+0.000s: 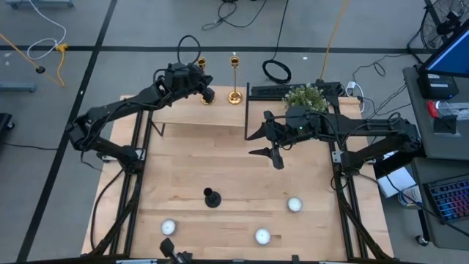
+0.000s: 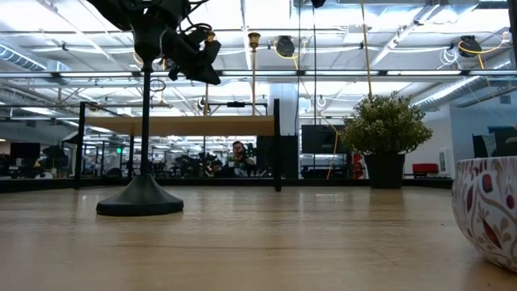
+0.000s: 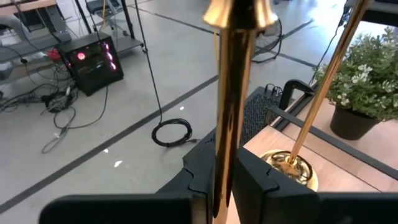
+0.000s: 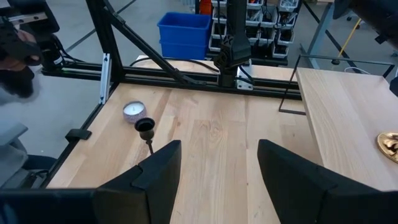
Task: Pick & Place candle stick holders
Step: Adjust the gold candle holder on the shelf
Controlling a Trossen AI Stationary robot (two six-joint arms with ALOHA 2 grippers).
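Nearest the low camera, a patterned white and red bowl (image 2: 487, 212) is seen at the table's near right edge, with the black candlestick (image 2: 142, 198) standing upright on its round base a little farther in. From above, this black candlestick (image 1: 211, 196) is placed on the front middle of the wooden table (image 1: 220, 158), with three small white candles (image 1: 294, 204) spread around it towards the front edge. A broad stretch of bare wood is left between these things and the raised shelf (image 1: 192, 114) at the back.

On that shelf, two gold candlesticks are found: one (image 1: 234, 79) stands free near the shelf's right end, and the other (image 3: 225, 106) is clamped at its stem between the fingers (image 3: 261, 186) of the left gripper (image 1: 201, 89), close to the shelf's rear edge. In the left wrist view the free gold candlestick's base (image 3: 289, 165) is seen just beside the gripped one. A bushy green plant (image 1: 305, 97) in a dark pot is set at the back right corner, near the shelf's end.

The right gripper (image 1: 272, 152) is held above the table's middle right, fingers (image 4: 155, 168) spread apart and holding nothing, well apart from the black candlestick (image 4: 145, 127) and from the table's side rails.
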